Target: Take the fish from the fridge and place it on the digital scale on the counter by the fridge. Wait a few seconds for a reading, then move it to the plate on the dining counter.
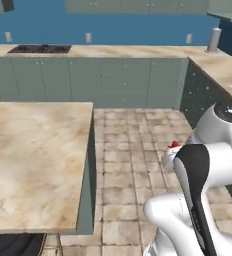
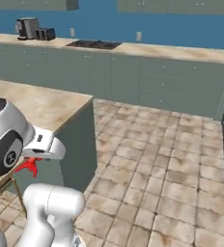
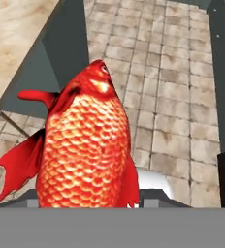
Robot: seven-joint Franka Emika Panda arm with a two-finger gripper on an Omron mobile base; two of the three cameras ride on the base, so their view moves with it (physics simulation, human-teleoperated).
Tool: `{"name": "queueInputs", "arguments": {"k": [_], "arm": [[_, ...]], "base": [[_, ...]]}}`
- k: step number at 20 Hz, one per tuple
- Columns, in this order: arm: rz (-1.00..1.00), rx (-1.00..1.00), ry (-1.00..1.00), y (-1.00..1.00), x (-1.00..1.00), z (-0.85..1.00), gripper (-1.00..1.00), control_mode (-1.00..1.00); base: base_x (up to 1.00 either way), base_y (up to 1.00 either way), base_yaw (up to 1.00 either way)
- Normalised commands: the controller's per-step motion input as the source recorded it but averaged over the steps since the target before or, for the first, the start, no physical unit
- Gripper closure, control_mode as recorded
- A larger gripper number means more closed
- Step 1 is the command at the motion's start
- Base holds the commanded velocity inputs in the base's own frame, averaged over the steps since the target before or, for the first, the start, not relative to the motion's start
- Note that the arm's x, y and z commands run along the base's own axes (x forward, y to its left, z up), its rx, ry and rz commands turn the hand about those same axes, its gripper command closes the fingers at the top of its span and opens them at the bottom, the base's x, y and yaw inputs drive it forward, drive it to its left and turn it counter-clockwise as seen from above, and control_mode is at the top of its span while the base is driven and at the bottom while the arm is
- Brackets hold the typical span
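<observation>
Pinching the fish [image 3: 88,145] in the gripper [image 3: 92,203], hanging over open tiled floor [image 3: 168,92] just beside the dining counter [image 1: 33,155] edge; wide clear floor lying ahead toward the counter [image 1: 138,51].

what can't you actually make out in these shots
- Fish: the hand view's bottom edge cuts off its lower body and the fingertips gripping it.
- Fish in the left base view: just a red sliver, the arm covers the rest.
- Dining counter: its left end runs off the frame, so any plate there can't be seen.
</observation>
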Motion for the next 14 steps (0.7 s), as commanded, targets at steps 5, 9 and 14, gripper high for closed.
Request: {"name": "queueInputs", "arguments": {"k": [5, 9, 14], "arm": [[0.00, 0.00, 0.00, 0.00, 0.00, 0.00, 1.00, 1.00], [0.00, 0.00, 0.00, 0.00, 0.00, 0.00, 1.00, 1.00], [0.00, 0.00, 0.00, 0.00, 0.00, 0.00, 1.00, 1.00]], "base": [[1.00, -0.69, 0.50], [1.00, -0.73, 0.49], [1.00, -0.87, 0.46]]}}
